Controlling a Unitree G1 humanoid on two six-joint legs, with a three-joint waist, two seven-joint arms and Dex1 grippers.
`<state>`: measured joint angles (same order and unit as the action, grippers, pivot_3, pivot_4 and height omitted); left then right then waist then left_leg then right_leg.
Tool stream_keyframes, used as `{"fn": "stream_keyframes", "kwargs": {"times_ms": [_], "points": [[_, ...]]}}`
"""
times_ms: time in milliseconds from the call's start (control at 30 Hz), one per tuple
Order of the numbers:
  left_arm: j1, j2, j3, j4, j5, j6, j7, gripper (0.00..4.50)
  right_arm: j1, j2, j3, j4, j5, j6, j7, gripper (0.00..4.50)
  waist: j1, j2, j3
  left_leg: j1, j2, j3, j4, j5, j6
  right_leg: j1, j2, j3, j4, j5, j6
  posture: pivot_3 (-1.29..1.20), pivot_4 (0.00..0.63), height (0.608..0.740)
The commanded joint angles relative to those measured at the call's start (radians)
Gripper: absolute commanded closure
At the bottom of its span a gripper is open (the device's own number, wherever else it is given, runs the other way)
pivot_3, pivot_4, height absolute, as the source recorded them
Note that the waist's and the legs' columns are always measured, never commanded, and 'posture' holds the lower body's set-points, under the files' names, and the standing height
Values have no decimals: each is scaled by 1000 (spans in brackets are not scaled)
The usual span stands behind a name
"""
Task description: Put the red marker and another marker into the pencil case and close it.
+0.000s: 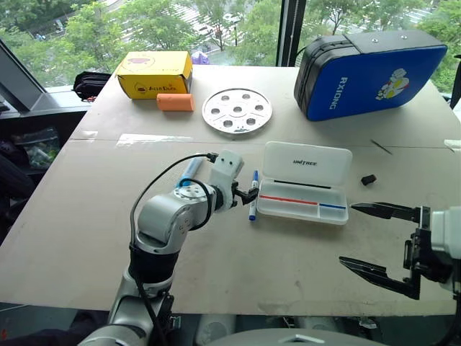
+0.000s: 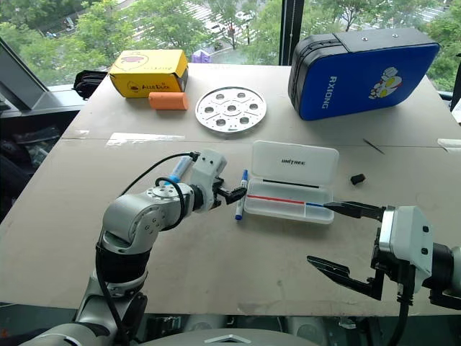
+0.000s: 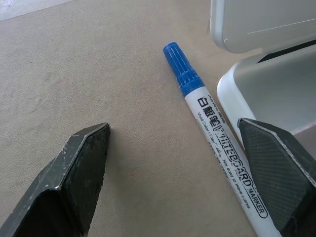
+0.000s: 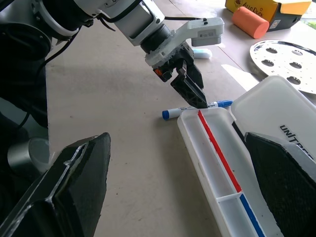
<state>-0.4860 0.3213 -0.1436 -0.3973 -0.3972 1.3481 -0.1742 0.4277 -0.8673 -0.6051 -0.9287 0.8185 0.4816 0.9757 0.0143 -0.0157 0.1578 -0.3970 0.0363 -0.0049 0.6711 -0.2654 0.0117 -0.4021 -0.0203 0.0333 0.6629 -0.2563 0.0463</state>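
Observation:
The white pencil case point(image 1: 302, 205) lies open on the table, its lid point(image 1: 307, 162) raised at the back. A thin red and blue strip runs along its inner divider. I cannot make out the red marker. A white marker with a blue cap point(image 1: 253, 194) lies on the table right beside the case's left end. My left gripper point(image 1: 248, 193) hovers open over this marker, one finger point(image 3: 74, 182) on either side and the marker point(image 3: 217, 133) nearer one of them. My right gripper point(image 1: 348, 234) stands open in front of the case's right end, holding nothing.
A big blue bag point(image 1: 371, 72) stands at the back right. At the back left are a yellow box point(image 1: 155, 72), an orange cylinder point(image 1: 176, 102) and a round metal plate with holes point(image 1: 237, 110). A small black piece point(image 1: 368, 179) lies right of the case. A light blue pen-like thing point(image 1: 189, 171) lies behind my left arm.

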Motion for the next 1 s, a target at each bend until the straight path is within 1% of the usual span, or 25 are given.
{"fn": "stream_keyframes", "kwargs": {"times_ms": [33, 233, 367, 633, 700, 733, 800, 833, 933, 967, 1000], "points": [[-11, 21, -59, 20, 36, -14, -4, 300, 2, -10, -34, -29, 15, -9, -6, 128, 0, 0, 0, 0, 0, 0, 0, 0, 0, 0, 0, 0, 0, 0, 0, 0, 150, 740], [9, 44, -49, 10, 51, -31, -28, 300, 2, -12, -35, -31, 18, -7, -13, 128, 0, 0, -1, 1, 0, 0, 0, 0, 0, 0, 0, 0, 0, 0, 0, 0, 150, 740], [21, 76, -92, 5, 75, -54, -39, 300, 2, -11, -24, -29, 11, -11, -15, 128, -1, 0, -1, 1, 0, 0, 0, 0, 0, 0, 0, 0, 0, 0, 0, 0, 150, 740], [60, 168, -124, -4, 105, -98, -77, 300, -8, -17, -16, -25, 11, -11, -18, 128, -6, 0, -1, 2, 1, 0, -1, 0, 0, 0, 1, 2, 1, 0, 0, 0, 150, 740], [69, 159, -116, 1, 97, -86, -80, 795, -8, -18, -16, -25, 10, -12, -17, 128, -6, 0, -1, 2, 1, 0, -1, 0, 0, 0, 1, 2, 1, 0, 0, 0, 150, 740], [75, 150, -107, 2, 92, -78, -79, 938, -9, -19, -16, -25, 10, -12, -17, 128, -6, 0, -1, 2, 1, 0, -1, 0, 0, 0, 1, 2, 1, 0, 0, 0, 150, 740], [86, 147, -94, 1, 89, -73, -83, 1874, -10, -19, -16, -24, 9, -12, -17, 128, -6, 0, -1, 2, 1, 0, -1, 0, 0, 0, 1, 3, 0, 0, 0, 0, 150, 740], [93, 152, -88, -1, 90, -75, -88, 2274, -9, -18, -17, -24, 9, -13, -17, 128, -6, 0, -1, 2, 1, 0, -1, 0, 0, 0, 1, 3, 0, 0, 0, 0, 150, 740], [110, 171, -72, -2, 92, -86, -106, 3770, -9, -17, -16, -25, 6, -14, -18, 128, -6, 0, -2, 2, 1, 0, -1, 0, 0, 0, 1, 3, 0, 0, 0, 0, 150, 740], [113, 173, -68, -1, 91, -88, -109, 4182, -9, -17, -15, -24, 6, -14, -18, 128, -6, 0, -2, 2, 1, 0, -1, 0, 0, 0, 1, 3, 0, 0, 0, 0, 150, 740], [117, 184, -64, 1, 92, -94, -118, 4467, -10, -17, -14, -24, 5, -14, -18, 128, -6, 0, -3, 2, 1, 0, -1, 0, 0, 0, 1, 3, 0, 0, 0, 0, 150, 740]]}}
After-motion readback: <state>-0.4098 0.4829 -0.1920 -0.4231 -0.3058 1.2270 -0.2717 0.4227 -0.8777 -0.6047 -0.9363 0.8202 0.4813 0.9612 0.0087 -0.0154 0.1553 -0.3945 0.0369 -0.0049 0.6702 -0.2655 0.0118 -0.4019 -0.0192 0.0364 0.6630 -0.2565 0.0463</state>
